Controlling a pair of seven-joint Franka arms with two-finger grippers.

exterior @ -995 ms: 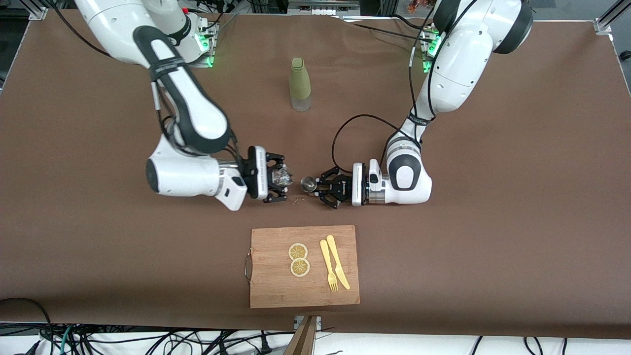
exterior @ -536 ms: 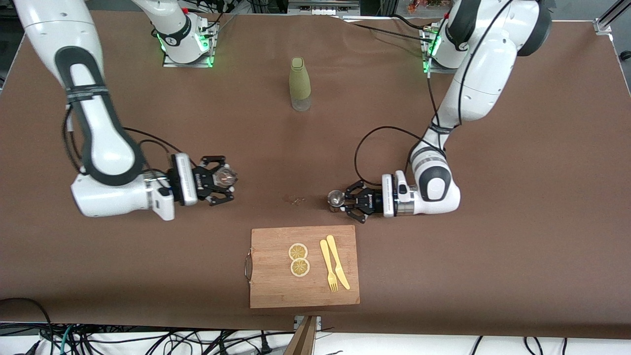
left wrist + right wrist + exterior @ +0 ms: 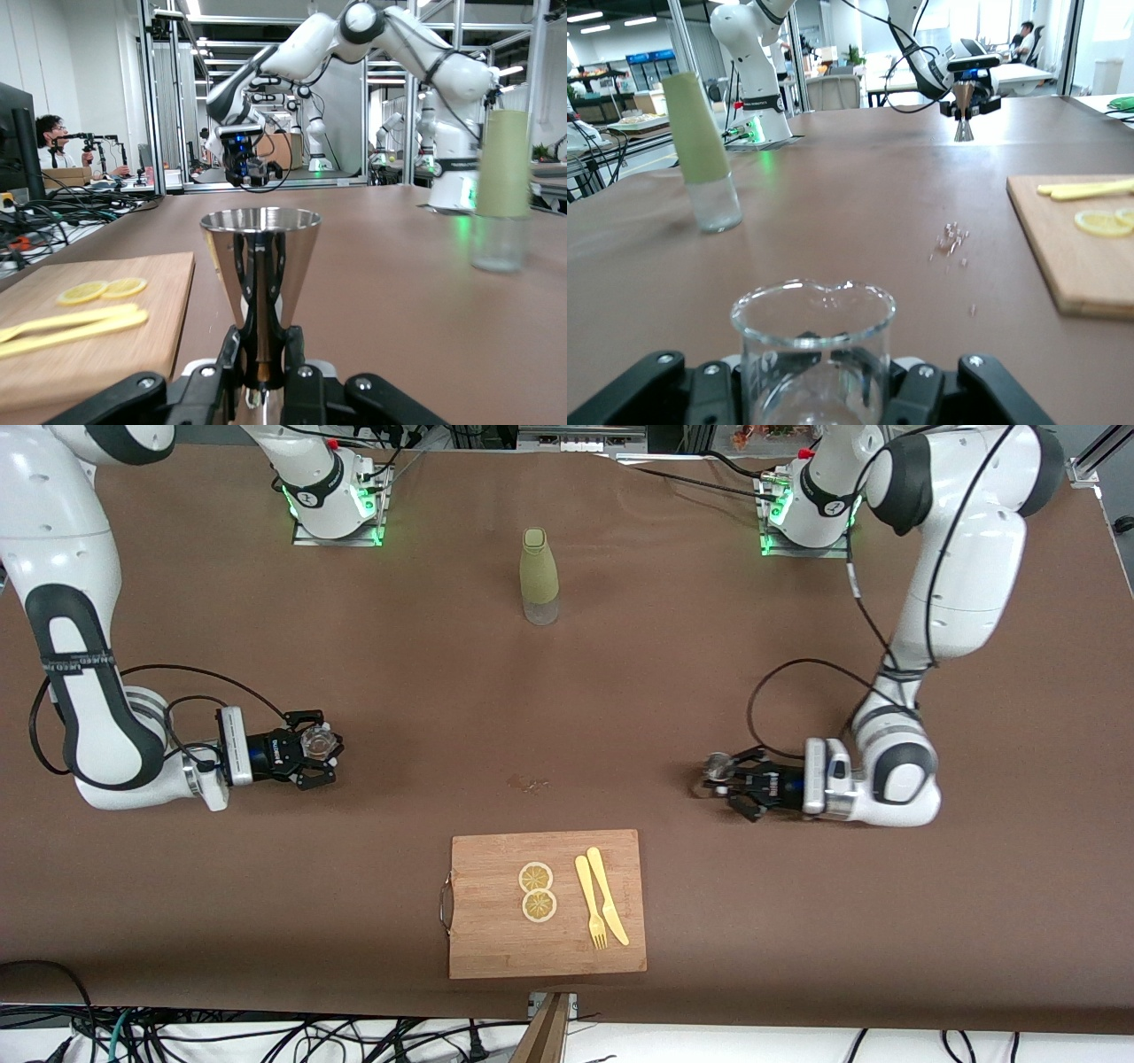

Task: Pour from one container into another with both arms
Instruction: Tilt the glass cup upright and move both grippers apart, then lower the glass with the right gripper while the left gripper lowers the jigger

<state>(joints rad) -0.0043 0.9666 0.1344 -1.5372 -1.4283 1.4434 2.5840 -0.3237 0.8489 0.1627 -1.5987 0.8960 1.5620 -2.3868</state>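
Two arms stood spread wide over the brown tabletop (image 3: 797,921), each with its fingers clenched on a small vessel. Toward the right arm's end, the right gripper (image 3: 321,746) held a clear glass beaker (image 3: 812,354) by its lower wall, the spouted rim rising free above the fingers. That glass would be stiff, smooth and breakable, so a firm hold low on the wall suited it, never on the thin lip. Toward the left arm's end, the left gripper (image 3: 722,775) pinched a polished steel jigger (image 3: 260,274) at its narrow waist, the cone flaring open above the fingers. Light, rigid and slick, it would be best taken at that waist, where the flare stops it sliding. Whether either vessel held anything was hard to tell. Between the two sets of fingers lay a wooden cutting board (image 3: 496,948), a green-sleeved bottle (image 3: 539,576) and a few spilled clear drops, all well apart from both.
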